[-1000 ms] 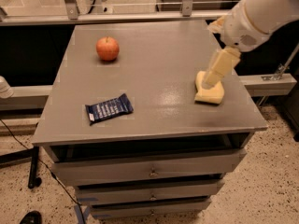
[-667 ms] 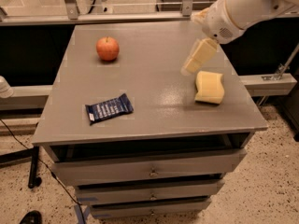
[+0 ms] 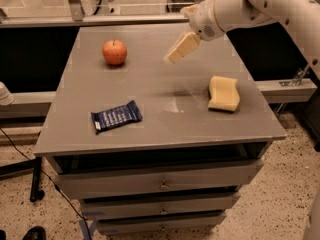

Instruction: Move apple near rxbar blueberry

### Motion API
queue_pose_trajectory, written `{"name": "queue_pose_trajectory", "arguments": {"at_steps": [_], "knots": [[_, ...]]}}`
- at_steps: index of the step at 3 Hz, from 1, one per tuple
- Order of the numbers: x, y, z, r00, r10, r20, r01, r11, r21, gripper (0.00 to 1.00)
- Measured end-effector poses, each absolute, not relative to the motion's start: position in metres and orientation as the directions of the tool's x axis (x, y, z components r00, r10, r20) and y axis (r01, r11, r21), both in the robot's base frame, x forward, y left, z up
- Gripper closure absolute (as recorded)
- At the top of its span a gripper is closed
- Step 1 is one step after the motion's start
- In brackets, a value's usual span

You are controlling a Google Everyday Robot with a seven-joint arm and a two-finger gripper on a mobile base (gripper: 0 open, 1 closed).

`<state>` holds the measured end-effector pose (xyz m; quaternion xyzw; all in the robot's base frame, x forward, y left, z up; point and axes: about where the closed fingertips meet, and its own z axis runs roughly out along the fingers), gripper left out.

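Note:
The red-orange apple (image 3: 114, 52) sits at the far left of the grey table top (image 3: 160, 119). The dark navy rxbar blueberry (image 3: 116, 117) lies flat near the front left, well apart from the apple. My gripper (image 3: 178, 51) hangs above the middle of the far half of the table, to the right of the apple and not touching it. It holds nothing that I can see.
A pale yellow sponge (image 3: 223, 93) lies on the right side of the table. Drawers (image 3: 160, 184) sit below the front edge. A metal rail (image 3: 100, 20) runs behind the table. A cable trails on the speckled floor at left.
My arm has swung left across the table, from above the sponge toward the apple. The apple, the bar and the sponge have not moved.

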<state>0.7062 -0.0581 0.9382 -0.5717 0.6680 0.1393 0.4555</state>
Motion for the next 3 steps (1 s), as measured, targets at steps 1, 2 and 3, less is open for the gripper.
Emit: {"name": "queue_pose_trajectory", "arguments": {"at_steps": [1, 2, 3], "knots": [[0.712, -0.050, 0.933, 0.072, -0.631, -0.773, -0.888, 0.313, -0.338, 0.00], [0.729, -0.039, 0.923, 0.024, -0.618, -0.786, -0.869, 0.376, -0.322, 0.00], [0.748, -0.025, 0.917, -0.035, -0.581, -0.813, -0.849, 0.447, -0.283, 0.00]]}}
